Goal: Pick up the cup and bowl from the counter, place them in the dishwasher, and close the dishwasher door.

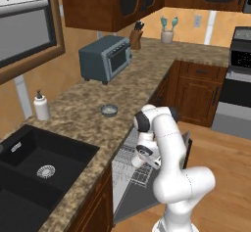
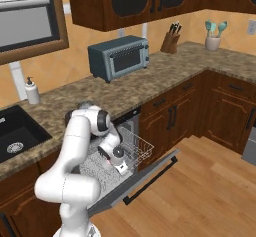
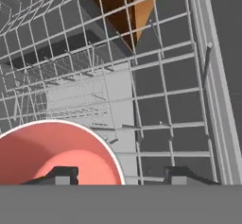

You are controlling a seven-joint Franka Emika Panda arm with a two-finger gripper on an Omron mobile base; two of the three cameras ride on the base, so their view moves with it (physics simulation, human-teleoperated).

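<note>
counter (image 1: 78,106) ran toward twelve o'clock in the left base view, the dishwasher (image 2: 131,131) beneath it with its dishwasher door (image 2: 150,178) dropped open and wire rack (image 3: 156,100) out. bowl (image 1: 109,110) sat on the granite at about ten o'clock from the gripper (image 3: 120,173), well apart. cup (image 3: 54,154) stood in the rack at the hand view's seven o'clock, mouth toward the camera; the jaws stood apart, holding nothing.

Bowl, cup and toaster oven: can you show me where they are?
bowl (image 1: 109,110), left base view, its grey-blue middle.
cup (image 3: 52,154), hand view, its pink inside.
toaster oven (image 2: 120,57), right base view, its front door.
</note>
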